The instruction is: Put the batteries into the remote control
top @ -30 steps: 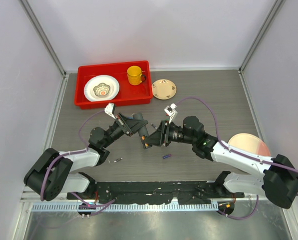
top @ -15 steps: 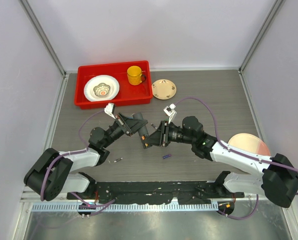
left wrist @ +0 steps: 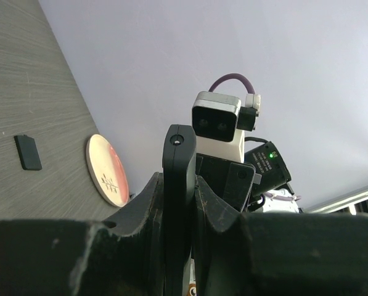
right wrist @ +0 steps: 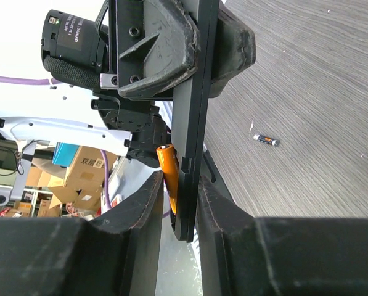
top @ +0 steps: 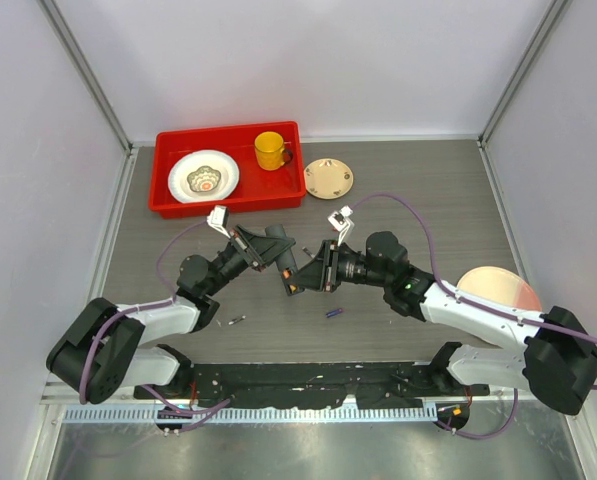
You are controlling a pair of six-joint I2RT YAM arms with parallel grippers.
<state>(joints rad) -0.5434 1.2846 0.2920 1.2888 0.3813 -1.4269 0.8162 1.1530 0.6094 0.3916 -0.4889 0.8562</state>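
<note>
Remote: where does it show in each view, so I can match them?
Top: remote at centre, between the two grippers.
Left wrist: remote lower centre, edge-on, upright between the fingers.
Right wrist: remote centre, a tall dark bar, orange battery beside its lower end.
Shared landmark: the left gripper clamped on it.

Only legible-ish print, right wrist cam: dark Chinese chars on a cardboard box (right wrist: pixel 31 196), lower left of the remote control (right wrist: pixel 193 117). 1st char looks like 双, rest too small. Label on the battery (right wrist: pixel 265 140), right of it, is unreadable.
</note>
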